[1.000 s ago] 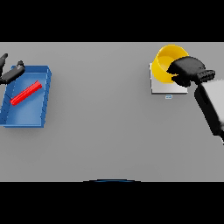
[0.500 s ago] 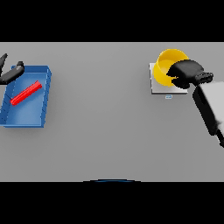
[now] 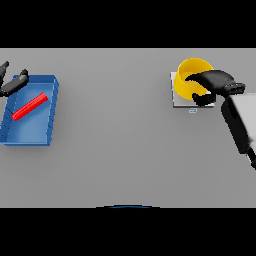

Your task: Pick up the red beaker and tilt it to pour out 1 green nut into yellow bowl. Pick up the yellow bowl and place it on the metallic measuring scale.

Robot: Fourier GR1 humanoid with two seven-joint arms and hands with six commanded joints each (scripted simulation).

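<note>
**Bowl on the scale, my right hand on its rim**

My right hand (image 3: 216, 80) sits at the far right of the table (image 3: 125, 150), on the near-right side of the yellow bowl (image 3: 190, 75). My fingers (image 3: 197, 77) curl over the bowl's rim from above and my thumb (image 3: 202, 99) comes round lower on its outer wall, but they have opened apart and let go of the rim. My forearm runs back from the hand toward the lower right edge.

The bowl stands upright on the scale (image 3: 176, 95), a pale flat square plate. The scale shows as a strip along the bowl's left side and beneath its near edge; the bowl covers most of it. I cannot tell what is inside the bowl, as my hand hides part of the opening.

My left hand (image 3: 12, 84) is at the far left edge, over the back corner of the blue tray (image 3: 50, 115). Its fingers lie loosely spread and hold nothing. One finger points up past the tray's far edge.

In the tray lies the red beaker (image 3: 30, 106), on its side and set at a slant, its higher end toward the tray's far right corner. It lies just beside my left hand and does not touch it. Tray and scale are well apart, with bare grey table between them.
</note>
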